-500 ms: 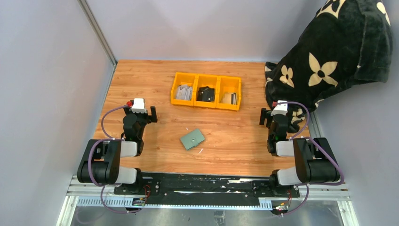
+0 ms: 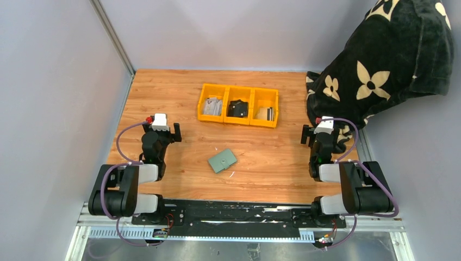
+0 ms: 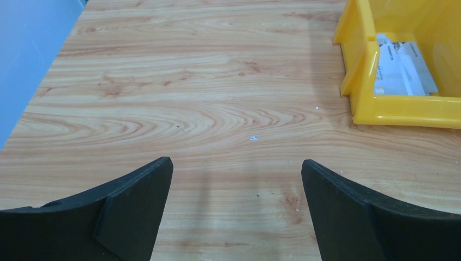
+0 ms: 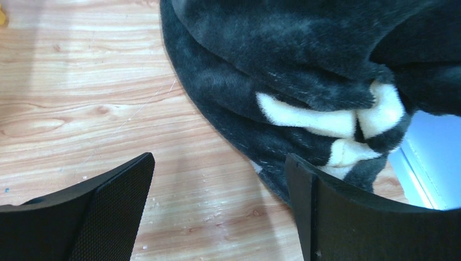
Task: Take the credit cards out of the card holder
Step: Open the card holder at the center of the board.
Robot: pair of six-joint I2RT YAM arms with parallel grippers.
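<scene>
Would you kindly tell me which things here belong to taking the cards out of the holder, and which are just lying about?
For the job: green card holder, lying shut, nothing showing from it.

Lying about: yellow three-part bin, its whitish slips, its black object; black flowered blanket.

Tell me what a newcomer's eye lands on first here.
The black blanket with cream flowers, heaped at the far right corner of the table, grabs the eye first. Next comes the bright yellow bin with three compartments, far middle. A small green wallet lies closed near the centre.
</scene>
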